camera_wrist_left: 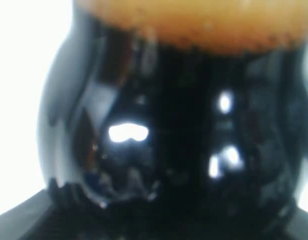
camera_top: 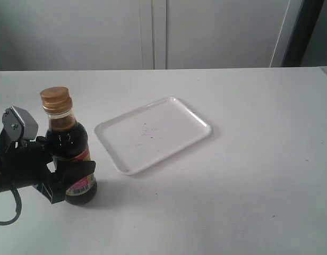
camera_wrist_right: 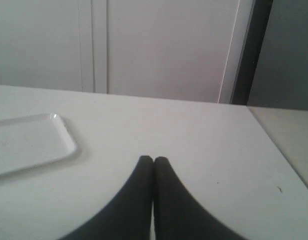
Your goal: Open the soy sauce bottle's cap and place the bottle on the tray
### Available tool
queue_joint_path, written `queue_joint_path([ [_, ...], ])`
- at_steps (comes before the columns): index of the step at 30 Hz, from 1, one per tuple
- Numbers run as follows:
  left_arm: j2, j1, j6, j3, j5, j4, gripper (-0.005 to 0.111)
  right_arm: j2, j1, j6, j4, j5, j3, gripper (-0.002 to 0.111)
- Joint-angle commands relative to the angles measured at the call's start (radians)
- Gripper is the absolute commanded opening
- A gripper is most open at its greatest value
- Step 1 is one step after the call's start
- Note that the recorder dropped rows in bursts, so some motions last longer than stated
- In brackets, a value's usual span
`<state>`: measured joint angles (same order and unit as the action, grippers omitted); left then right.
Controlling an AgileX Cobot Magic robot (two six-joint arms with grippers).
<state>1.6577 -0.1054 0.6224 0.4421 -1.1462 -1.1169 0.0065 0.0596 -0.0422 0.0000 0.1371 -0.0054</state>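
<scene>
The soy sauce bottle (camera_top: 70,151) stands upright on the table at the front left, dark liquid inside and a pink label low on its body. Its golden-orange cap (camera_top: 56,99) sits down flat on the neck. My left gripper (camera_top: 73,178) is shut on the bottle's lower body, black fingers on either side. In the left wrist view the dark bottle (camera_wrist_left: 174,130) fills the picture, very close and blurred. The white tray (camera_top: 153,134) lies to the bottle's right, nothing on it. My right gripper (camera_wrist_right: 153,161) is shut with nothing in it, out of the exterior view.
A plain white table (camera_top: 248,180) carries everything. White cabinet doors (camera_top: 153,32) stand behind it. In the right wrist view a corner of the tray (camera_wrist_right: 29,142) shows, and the table's edge (camera_wrist_right: 274,145) runs beside a darker surface.
</scene>
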Motion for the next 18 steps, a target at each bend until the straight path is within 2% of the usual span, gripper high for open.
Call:
queue_joint_path([
  [1,-0.001,-0.007,0.006,-0.002,0.042,-0.032,0.000,-0.007,-0.004,0.010,-0.007,-0.084,0.005,0.000],
  [8,-0.001,-0.007,0.006,-0.002,0.040,-0.037,0.000,-0.007,-0.004,0.031,0.007,-0.137,0.005,0.000],
  [13,-0.001,-0.007,0.006,-0.002,0.040,-0.037,0.000,-0.007,-0.004,0.162,0.030,-0.186,0.005,0.000],
  [18,-0.001,-0.007,0.006,-0.002,0.040,-0.037,0.000,-0.007,-0.004,0.201,0.030,-0.275,0.004,0.000],
])
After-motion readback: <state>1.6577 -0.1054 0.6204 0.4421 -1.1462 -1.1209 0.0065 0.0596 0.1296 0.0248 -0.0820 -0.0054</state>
